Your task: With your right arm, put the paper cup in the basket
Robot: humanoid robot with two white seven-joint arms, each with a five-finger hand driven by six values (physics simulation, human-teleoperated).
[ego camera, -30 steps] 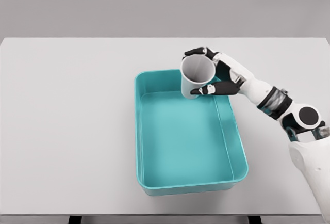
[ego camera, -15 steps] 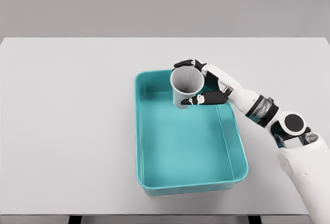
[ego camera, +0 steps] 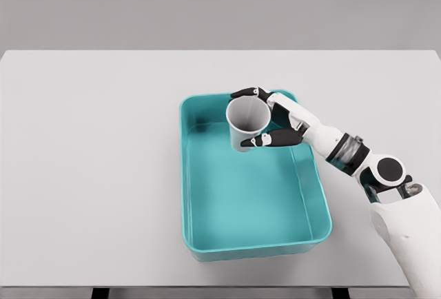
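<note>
Nearest the camera, at the lower right corner, sits the bulky white shell of the right arm (ego camera: 406,233), which rises through a round black-capped joint and a banded wrist toward the upper left. Below and to the left of the hand lies the teal basket (ego camera: 187,196), a shallow rectangular tub with rounded corners whose near rim sits close to the front edge of the white table (ego camera: 89,168); its smooth floor stretches from that rim up to the spot under the hand. The right hand (ego camera: 279,120) reaches in over the basket's far right part, fingers closed around the paper cup (ego camera: 247,123): the dark-tipped thumb (ego camera: 270,139) presses on the cup's near side, while another dark fingertip hooks over the far side of the rim. The cup is white, upright with a slight tilt, its open mouth showing a grey inside, and it hangs over the basket's far end, just left of the palm; whether its base touches the basket floor cannot be told. Beyond the hand, the basket's far rim runs along, then bare tabletop and a plain grey wall (ego camera: 220,6).
</note>
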